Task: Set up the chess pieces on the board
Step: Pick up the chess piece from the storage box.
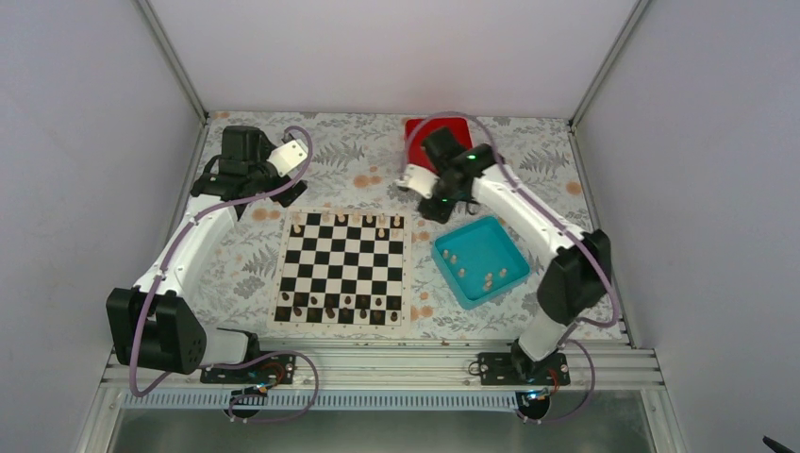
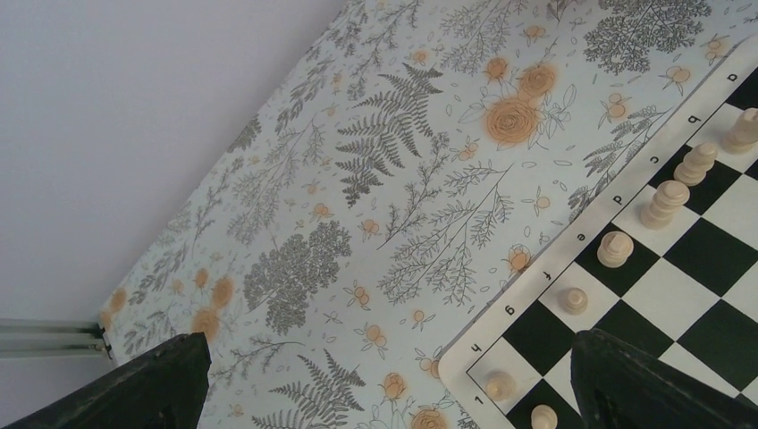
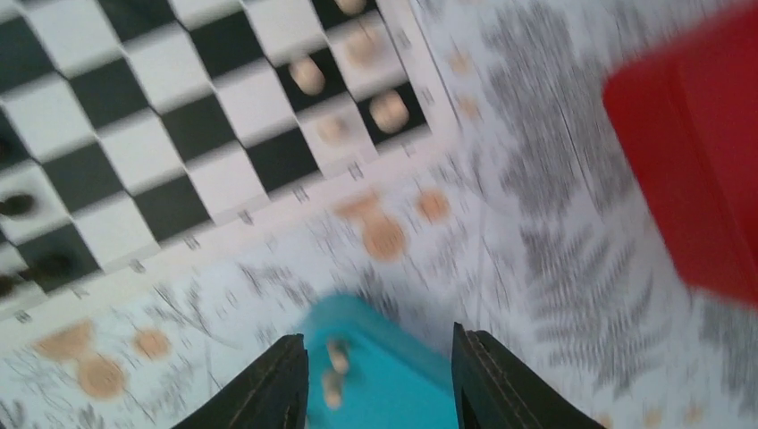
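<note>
The board (image 1: 344,269) lies flat on the desk (image 1: 241,260), edges square to my bases. Pale chess pieces (image 1: 347,221) stand upright in a left-to-right row along its far edge; more sit in the teal tray (image 1: 481,260) just to its right. My left hand (image 2: 384,357) hangs spread off the far-left corner. My right hand (image 3: 380,353) is spread and empty by the tray's edge, with the red box (image 1: 437,132) near

The board (image 1: 344,269) is open midway; chess pieces (image 1: 341,220) line far edge.
</note>
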`<state>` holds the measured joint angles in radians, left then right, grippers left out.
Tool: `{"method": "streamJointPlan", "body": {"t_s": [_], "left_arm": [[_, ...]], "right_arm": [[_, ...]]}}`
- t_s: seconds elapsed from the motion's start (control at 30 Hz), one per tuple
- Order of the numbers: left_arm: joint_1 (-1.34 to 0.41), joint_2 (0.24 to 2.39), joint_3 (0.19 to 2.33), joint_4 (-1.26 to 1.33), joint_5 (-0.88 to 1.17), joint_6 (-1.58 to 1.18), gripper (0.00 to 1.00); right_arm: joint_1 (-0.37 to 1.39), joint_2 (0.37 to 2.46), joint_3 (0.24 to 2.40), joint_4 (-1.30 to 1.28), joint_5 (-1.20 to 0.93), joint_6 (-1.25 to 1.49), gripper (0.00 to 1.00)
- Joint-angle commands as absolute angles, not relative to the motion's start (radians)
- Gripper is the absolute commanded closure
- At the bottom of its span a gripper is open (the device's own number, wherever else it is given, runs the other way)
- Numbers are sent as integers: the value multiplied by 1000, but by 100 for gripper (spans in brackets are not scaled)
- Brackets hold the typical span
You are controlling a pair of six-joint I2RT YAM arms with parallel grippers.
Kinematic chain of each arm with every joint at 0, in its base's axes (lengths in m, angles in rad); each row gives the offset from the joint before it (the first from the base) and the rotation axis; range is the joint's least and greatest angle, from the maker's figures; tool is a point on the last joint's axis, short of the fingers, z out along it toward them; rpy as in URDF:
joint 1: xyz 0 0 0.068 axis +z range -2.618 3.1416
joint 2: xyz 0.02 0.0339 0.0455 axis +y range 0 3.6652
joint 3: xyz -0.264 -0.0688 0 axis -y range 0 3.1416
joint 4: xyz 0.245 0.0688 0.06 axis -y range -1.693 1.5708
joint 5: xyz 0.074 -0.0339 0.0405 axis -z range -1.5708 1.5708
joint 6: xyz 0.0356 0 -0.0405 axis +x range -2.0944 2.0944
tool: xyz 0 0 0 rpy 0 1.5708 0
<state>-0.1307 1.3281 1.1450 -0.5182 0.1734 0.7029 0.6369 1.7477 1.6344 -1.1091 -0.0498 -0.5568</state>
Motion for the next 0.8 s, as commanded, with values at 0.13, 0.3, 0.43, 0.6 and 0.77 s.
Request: {"method": "streamJointPlan", "body": {"t_s": [0.13,0.3,0.43,0.6,0.77], "left_arm": [[-125,1338,1193,-523,201,698,0],[-124,1364,1221,-518,215,682,0],[-124,1381,1226,-508,217,676,0],[-124,1391,1222,-502,208,673,0],[-124,1396,1215,-505,196,673,0]], "right_arm": [[383,1545,1255,-1014,-29,-596,55],[359,1525,1119,-945,-79,-601,55],[359,1565,1072,-894,-129,-596,56],[360,1621,1058,-860,-179,-600,57],[362,1657,1063,-850,-202,-604,57]]}}
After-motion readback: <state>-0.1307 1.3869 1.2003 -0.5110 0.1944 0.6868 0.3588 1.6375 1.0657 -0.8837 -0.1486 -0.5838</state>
